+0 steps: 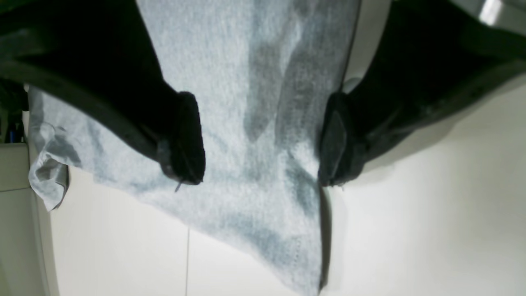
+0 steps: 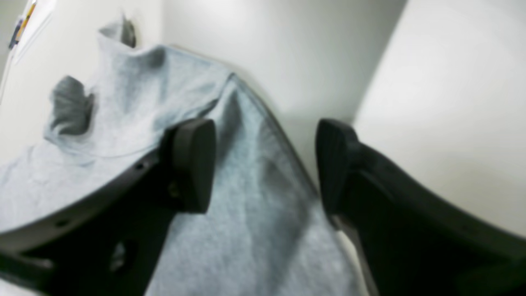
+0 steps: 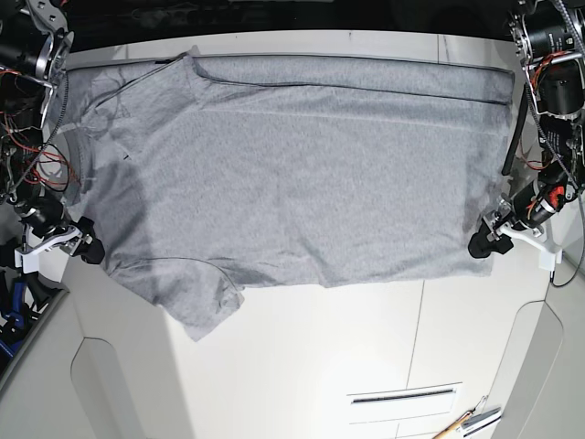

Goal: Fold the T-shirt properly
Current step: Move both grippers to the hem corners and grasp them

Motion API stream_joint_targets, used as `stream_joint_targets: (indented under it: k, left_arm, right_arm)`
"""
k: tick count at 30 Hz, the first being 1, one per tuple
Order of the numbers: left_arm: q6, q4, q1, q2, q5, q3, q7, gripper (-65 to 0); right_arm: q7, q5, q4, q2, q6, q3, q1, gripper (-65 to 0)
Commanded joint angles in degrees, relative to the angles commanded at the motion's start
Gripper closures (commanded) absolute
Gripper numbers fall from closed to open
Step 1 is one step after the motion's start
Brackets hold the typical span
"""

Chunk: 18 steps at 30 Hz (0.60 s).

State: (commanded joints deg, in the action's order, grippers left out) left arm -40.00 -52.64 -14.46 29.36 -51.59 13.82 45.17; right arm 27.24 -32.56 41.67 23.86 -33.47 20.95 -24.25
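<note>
Left pincer (image 1: 261,139) spread wide, pads either side of the T-shirt (image 1: 246,102) hem corner, cloth between them but not pinched. Right pincer (image 2: 265,164) also spread, over the shirt's shoulder edge. Base view only: whole T-shirt (image 3: 302,165) lies flat on the white table (image 3: 320,366), plain side up, neck toward right pincer (image 3: 87,245), hem toward left pincer (image 3: 482,243). Near sleeve is crumpled. Wrist views blurry; jaw gaps can't be read in base view. Pens (image 3: 466,422) lie at the table's near edge, partly cut off.
</note>
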Motion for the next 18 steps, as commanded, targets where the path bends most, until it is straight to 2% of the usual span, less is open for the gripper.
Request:
stream_joint_targets:
  k: [6,15,17,18]
  left_arm:
    - [0.0,0.0,0.0,0.0,0.0,0.0,0.0,-46.9]
    - [0.0,0.0,0.0,0.0,0.0,0.0,-0.2,-46.3]
    - [0.0,0.0,0.0,0.0,0.0,0.0,-0.2,-40.1]
    - [0.0,0.0,0.0,0.0,0.0,0.0,-0.2,-33.4]
  right_arm:
    - [0.2,0.0,0.0,-2.9,-0.44,0.0,0.0,-38.2]
    - [0.2,0.0,0.0,-2.9,-0.87,-0.1,0.0,-38.2]
    - [0.5,0.0,0.0,-2.9,-0.87,-0.1,0.0,-38.1]
    - [0.8,0.0,0.0,-2.9,-0.87,-0.1,0.0,-38.0]
